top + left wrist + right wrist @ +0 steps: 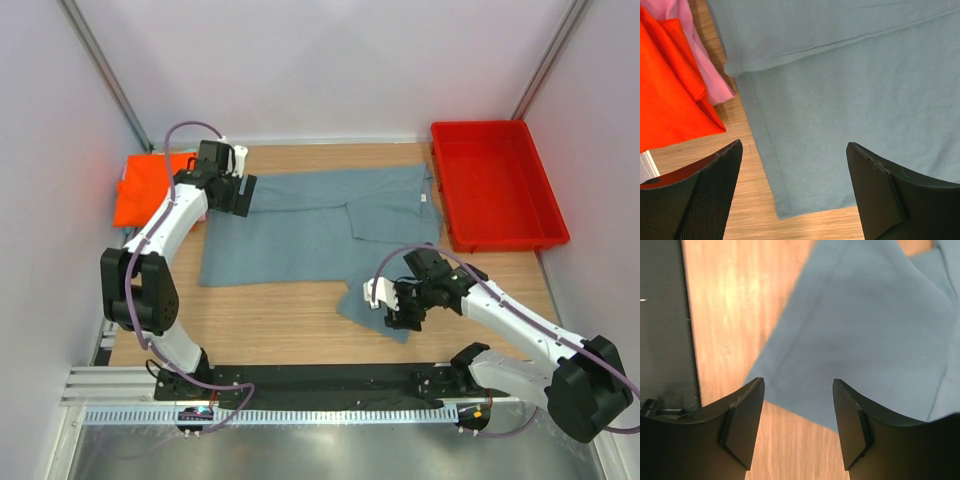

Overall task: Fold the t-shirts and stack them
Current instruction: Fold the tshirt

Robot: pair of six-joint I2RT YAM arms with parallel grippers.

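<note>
The left gripper (795, 147) has its fingers spread wide with nothing between them. It hangs above the 10 o'clock corner of the grey-blue t-shirt (300, 235). That shirt lies flat across the middle of the table (280, 325), with its far part folded over.

The right gripper (798, 385) is parted too and holds nothing. It sits over a sleeve that sticks out at the shirt's 5 o'clock.

At the table's 10 o'clock lies the orange t-shirt (140, 190). The pink t-shirt (695, 45) shows along its edge, just beside the grey-blue one. A red bin (500, 128) stands at 2 o'clock.
</note>
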